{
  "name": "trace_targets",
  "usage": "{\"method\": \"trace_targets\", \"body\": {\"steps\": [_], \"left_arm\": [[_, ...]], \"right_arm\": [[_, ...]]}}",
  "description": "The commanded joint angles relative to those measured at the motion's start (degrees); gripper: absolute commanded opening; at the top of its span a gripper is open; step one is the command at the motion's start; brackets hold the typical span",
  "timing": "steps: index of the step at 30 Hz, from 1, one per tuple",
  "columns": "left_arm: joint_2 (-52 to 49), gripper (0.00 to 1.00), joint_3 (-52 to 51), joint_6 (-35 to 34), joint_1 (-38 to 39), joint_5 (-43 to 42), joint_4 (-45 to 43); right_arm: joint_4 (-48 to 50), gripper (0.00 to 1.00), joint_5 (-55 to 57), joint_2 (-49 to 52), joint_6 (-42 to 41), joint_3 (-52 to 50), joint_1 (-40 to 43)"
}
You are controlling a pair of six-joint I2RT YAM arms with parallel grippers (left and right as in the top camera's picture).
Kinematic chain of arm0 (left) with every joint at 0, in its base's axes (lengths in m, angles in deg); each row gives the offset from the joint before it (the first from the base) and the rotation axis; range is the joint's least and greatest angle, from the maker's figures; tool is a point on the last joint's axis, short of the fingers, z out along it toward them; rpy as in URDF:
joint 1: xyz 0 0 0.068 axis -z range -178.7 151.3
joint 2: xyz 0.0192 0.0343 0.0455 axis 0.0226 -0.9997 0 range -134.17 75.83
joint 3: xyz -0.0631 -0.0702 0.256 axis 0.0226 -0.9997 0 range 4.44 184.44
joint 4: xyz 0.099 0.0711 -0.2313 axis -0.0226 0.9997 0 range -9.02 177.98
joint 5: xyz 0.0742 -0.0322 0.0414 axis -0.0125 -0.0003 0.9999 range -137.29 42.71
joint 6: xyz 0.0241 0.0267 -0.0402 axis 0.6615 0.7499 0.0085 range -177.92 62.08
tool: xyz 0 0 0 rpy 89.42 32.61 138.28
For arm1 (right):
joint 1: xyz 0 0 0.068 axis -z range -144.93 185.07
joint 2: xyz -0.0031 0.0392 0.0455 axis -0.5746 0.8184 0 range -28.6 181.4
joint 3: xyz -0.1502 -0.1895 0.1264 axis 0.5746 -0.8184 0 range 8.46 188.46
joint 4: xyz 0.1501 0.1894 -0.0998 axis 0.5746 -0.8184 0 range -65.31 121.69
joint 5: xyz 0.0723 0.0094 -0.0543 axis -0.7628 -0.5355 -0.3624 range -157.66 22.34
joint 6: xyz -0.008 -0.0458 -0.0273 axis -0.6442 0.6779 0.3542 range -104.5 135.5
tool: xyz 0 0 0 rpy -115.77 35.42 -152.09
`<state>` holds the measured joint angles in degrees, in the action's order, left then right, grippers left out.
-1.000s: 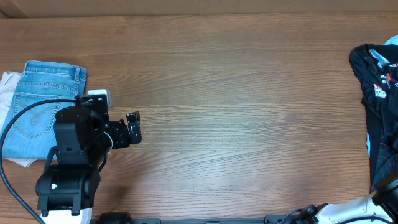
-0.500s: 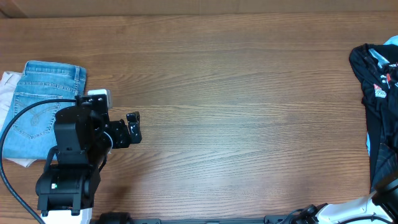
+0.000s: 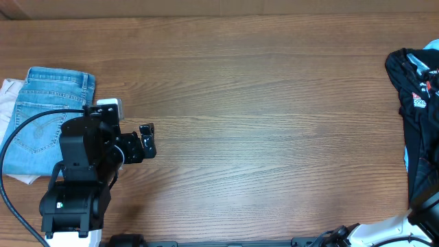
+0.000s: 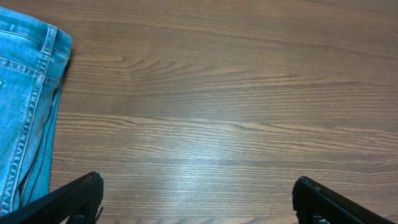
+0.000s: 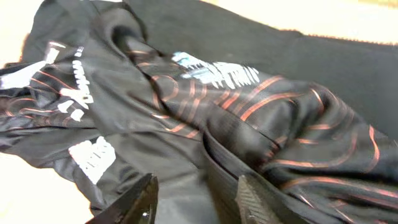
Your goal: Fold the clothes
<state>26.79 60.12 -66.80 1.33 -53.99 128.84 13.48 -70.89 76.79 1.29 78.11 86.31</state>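
The black jersey with orange-tan contour lines and white lettering lies crumpled at the table's far right edge, partly out of the overhead view. It fills the right wrist view. My right gripper is open, low over the jersey, with a raised fold of the fabric between its fingers. Only a bit of the right arm shows in the overhead view. My left gripper is open and empty over bare wood at the left; in the left wrist view its fingers are spread wide.
Folded light-blue jeans lie at the far left on a white cloth; the jeans also show in the left wrist view. The wooden table stretches between the two arms.
Almost nothing. The left arm has not moved; the bit of the right arm at the lower right edge has shifted very slightly.
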Motion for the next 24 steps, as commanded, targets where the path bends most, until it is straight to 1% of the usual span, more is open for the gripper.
{"method": "trace_targets", "body": {"steps": [1, 5, 12, 19, 21, 22, 24], "left_arm": [[-0.04, 1.0, 1.49, 0.07, 0.26, -0.2, -0.09], [-0.04, 1.0, 1.49, 0.07, 0.28, -0.22, -0.09], [-0.04, 1.0, 1.49, 0.07, 0.26, -0.22, -0.09], [-0.04, 1.0, 1.49, 0.07, 0.26, -0.22, -0.11], [-0.04, 1.0, 1.49, 0.07, 0.26, -0.22, -0.11], [-0.04, 1.0, 1.49, 0.07, 0.26, -0.22, -0.11], [-0.04, 1.0, 1.49, 0.07, 0.26, -0.22, -0.11]], "right_arm": [[1.14, 0.51, 1.9, -1.11, 2.71, 1.2, 0.2], [1.9, 0.51, 1.88, -0.17, 5.73, 1.2, 0.22], [2.08, 0.5, 1.46, 2.89, 5.7, 1.2, 0.13], [2.05, 0.51, 3.8, 4.07, 5.73, 1.2, 0.31], [2.01, 0.47, 3.76, 4.59, 5.7, 1.2, 0.31], [1.86, 0.4, 3.76, 4.76, 5.7, 1.2, 0.31], [1.44, 0.32, 3.78, 5.05, 5.7, 1.2, 0.31]]}}
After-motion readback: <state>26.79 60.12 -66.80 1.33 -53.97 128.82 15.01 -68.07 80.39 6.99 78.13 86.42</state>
